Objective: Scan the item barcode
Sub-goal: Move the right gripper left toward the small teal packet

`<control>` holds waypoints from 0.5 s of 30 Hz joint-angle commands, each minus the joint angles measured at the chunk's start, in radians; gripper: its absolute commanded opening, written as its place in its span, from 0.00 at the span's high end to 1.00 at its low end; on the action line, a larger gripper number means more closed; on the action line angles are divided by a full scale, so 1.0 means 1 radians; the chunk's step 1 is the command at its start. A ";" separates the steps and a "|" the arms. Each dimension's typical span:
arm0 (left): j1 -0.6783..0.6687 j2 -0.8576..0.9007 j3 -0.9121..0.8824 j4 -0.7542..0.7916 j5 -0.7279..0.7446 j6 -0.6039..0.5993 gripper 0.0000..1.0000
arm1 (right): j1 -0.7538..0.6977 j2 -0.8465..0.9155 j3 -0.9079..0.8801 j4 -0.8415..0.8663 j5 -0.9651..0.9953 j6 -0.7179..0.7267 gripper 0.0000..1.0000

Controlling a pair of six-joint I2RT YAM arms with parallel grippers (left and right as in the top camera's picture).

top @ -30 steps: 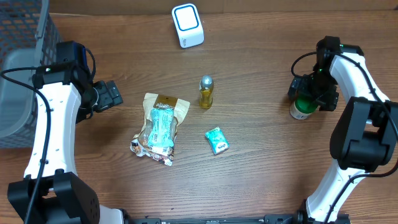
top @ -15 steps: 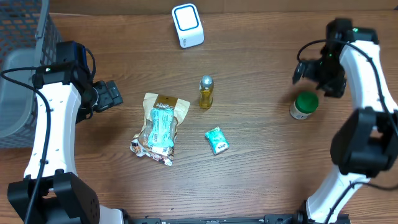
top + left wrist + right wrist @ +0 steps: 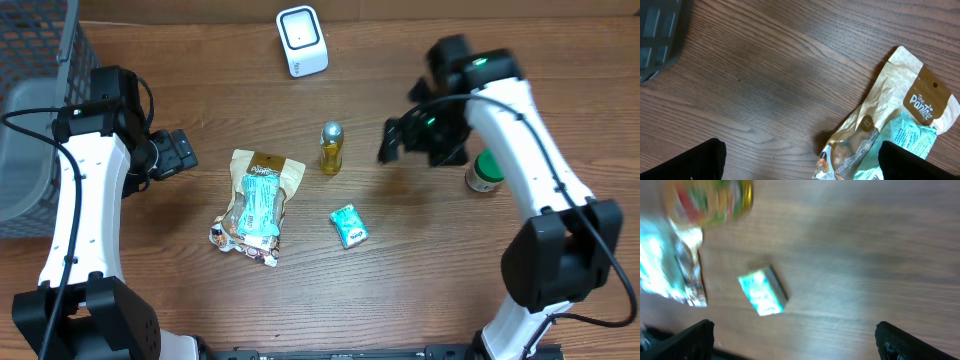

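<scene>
The right arm has swung left, away from the green-lidded jar (image 3: 487, 172) it was at a second ago; the jar now stands alone near the right edge. The right pincer (image 3: 392, 142) hangs wide open and empty over the bare table (image 3: 430, 250), between the jar and the little yellow bottle (image 3: 331, 147). Its own blurred camera shows the bottle at top left and a small teal box (image 3: 762, 296) below it; no print can be read there. The left pincer (image 3: 181, 152) has not moved. It is also wide open and empty, just left of the snack pouch (image 3: 255, 200), whose brown tab seems to read "The Pantree". The white scanner (image 3: 301, 40) sits at the far edge, and the grey basket (image 3: 30, 120) at far left.
</scene>
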 commanded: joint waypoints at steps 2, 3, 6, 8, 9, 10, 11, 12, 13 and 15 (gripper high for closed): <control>0.000 0.000 0.005 0.000 -0.002 0.000 0.00 | 0.077 0.006 -0.087 0.024 -0.014 -0.012 0.00; 0.000 0.000 0.005 0.001 -0.003 0.000 0.00 | 0.095 0.007 -0.109 0.034 -0.014 -0.012 0.00; 0.000 0.000 0.005 0.000 -0.002 0.000 0.01 | 0.134 0.007 -0.164 0.052 -0.014 -0.012 0.00; 0.000 0.000 0.005 0.001 -0.002 0.000 0.00 | 0.154 0.007 -0.200 0.072 -0.015 -0.007 0.00; 0.000 0.000 0.005 0.001 -0.003 0.000 0.00 | 0.163 0.007 -0.215 0.085 -0.016 -0.007 0.00; 0.000 0.000 0.005 0.000 -0.002 0.000 0.00 | 0.171 0.007 -0.230 0.098 -0.016 -0.004 0.00; 0.000 0.000 0.005 0.001 -0.002 0.000 0.01 | 0.177 0.007 -0.245 0.113 -0.016 -0.004 0.00; 0.000 0.000 0.005 0.000 -0.002 0.000 0.00 | 0.184 0.007 -0.259 0.127 -0.016 -0.004 0.00; 0.000 0.000 0.005 0.000 -0.002 0.000 0.00 | 0.190 0.007 -0.273 0.145 -0.016 -0.004 0.00; 0.000 0.000 0.005 0.001 -0.003 0.000 0.00 | 0.198 0.007 -0.294 0.171 -0.016 -0.004 0.00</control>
